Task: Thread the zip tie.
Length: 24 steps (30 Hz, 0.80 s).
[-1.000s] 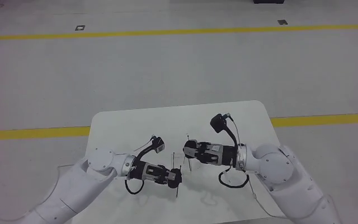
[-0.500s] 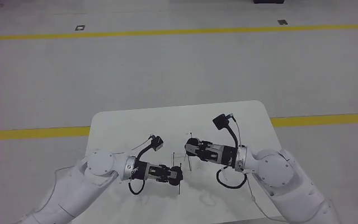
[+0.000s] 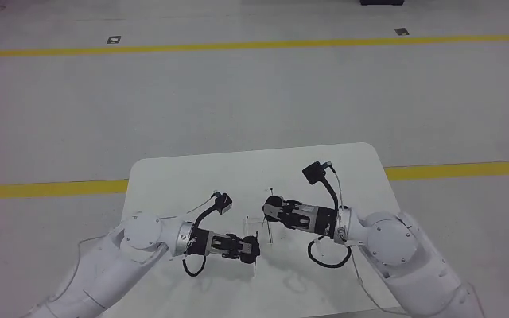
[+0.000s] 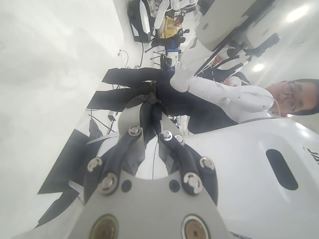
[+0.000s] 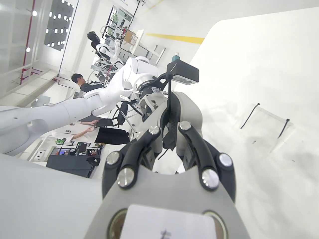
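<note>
Over the near middle of the desk two end effectors face each other, close but apart. The left end effector is nearer the robot, the right end effector just beyond it, to its right. The right pinches a roughly level zip tie, the left a second tie. Two spare ties stand in a clear holder beside them, apart.

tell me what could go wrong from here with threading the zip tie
1. The right gripper is shut on the zip tie, leaving a long thin length free; it could flex and miss.
2. The left gripper sits very close, so the two might collide.
3. Spare zip ties stand in a clear holder nearby; a dropped tie could get confused with them.
</note>
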### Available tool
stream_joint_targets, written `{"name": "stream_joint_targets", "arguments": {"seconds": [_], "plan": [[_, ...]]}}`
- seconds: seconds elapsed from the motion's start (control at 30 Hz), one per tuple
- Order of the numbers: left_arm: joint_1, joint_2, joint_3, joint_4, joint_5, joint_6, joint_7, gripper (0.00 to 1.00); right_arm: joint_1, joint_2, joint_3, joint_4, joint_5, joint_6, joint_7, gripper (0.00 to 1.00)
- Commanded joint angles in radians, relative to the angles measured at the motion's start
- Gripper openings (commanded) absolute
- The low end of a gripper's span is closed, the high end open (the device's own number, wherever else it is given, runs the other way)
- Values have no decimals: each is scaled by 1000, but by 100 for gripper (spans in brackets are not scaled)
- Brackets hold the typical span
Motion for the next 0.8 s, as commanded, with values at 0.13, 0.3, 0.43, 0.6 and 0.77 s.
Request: {"name": "stream_joint_targets", "arguments": {"seconds": [0.13,0.3,0.43,0.6,0.77], "plan": [[0,0,0,0,0,0,0,0,0,0,0,0,0,0,0,0],[0,0,0,0,0,0,0,0,0,0,0,0,0,0,0,0],[0,0,0,0,0,0,0,0,0,0,0,0,0,0,0,0],[0,0,0,0,0,0,0,0,-17,-4,-18,-11,-35,43,-55,0],[0,0,0,0,0,0,0,0,-39,-9,-41,-43,-84,141,-111,0]]}}
